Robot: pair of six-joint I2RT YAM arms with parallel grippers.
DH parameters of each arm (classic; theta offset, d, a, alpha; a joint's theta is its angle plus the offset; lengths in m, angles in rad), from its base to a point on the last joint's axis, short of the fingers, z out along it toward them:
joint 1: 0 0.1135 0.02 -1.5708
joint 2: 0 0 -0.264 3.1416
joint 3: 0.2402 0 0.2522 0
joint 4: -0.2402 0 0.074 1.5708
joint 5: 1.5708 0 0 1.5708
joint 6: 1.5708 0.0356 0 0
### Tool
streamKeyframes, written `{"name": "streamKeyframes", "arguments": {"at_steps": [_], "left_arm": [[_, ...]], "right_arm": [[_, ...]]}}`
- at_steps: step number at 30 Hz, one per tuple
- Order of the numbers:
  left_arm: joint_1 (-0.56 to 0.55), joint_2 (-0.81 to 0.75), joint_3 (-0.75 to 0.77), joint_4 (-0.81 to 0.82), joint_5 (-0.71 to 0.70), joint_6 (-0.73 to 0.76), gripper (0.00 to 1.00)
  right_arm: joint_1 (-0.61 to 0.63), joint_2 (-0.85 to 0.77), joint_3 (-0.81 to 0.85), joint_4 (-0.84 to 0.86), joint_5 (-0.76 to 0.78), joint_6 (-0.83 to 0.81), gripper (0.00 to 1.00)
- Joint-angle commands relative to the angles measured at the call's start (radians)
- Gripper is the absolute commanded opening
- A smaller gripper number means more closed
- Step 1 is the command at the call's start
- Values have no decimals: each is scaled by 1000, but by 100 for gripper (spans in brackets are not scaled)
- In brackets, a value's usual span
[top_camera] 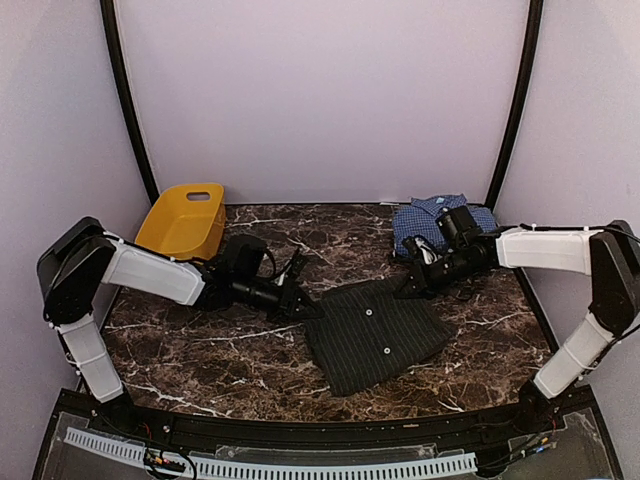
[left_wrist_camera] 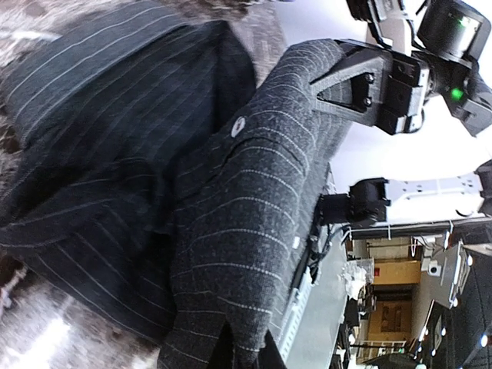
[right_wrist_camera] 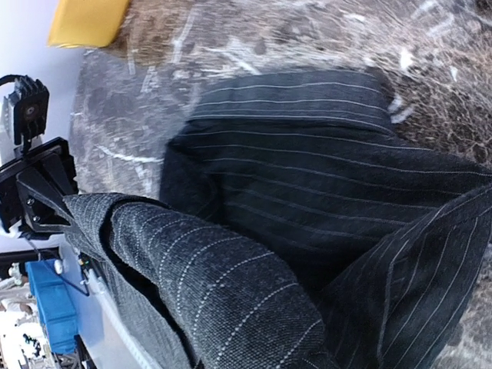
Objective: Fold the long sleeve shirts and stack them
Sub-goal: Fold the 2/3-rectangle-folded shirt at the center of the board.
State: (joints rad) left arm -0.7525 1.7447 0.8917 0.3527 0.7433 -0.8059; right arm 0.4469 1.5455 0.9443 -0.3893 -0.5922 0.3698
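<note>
Left gripper (top_camera: 305,308) and right gripper (top_camera: 412,288) clamp far corners of the black shirt (top_camera: 375,335); if the 2 pull unevenly, the fold could skew.

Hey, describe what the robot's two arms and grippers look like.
Both the left arm and right arm have white boxy shells on the long links and black joints. The left gripper and right gripper are black, with angular fingers and visible screws. A black cable loops at the left wrist; a green light shows on the right wrist.
</note>
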Motion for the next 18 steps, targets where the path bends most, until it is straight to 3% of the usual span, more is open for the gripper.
{"name": "streamKeyframes", "arguments": {"at_steps": [1,7,11,14,18], "left_arm": [[30,87,18,79,5,-5,0],[78,181,68,115,-16,19,2],[95,213,99,134,-23,16,8],[96,236,117,112,-52,32,18],[96,230,135,44,-107,69,27]], "right_arm": [[-28,85,45,46,114,-56,10],[-32,202,111,59,199,-79,31],[-31,208,119,55,236,-92,51],[-31,182,114,45,284,-104,57],[-29,94,84,39,342,-109,59]]}}
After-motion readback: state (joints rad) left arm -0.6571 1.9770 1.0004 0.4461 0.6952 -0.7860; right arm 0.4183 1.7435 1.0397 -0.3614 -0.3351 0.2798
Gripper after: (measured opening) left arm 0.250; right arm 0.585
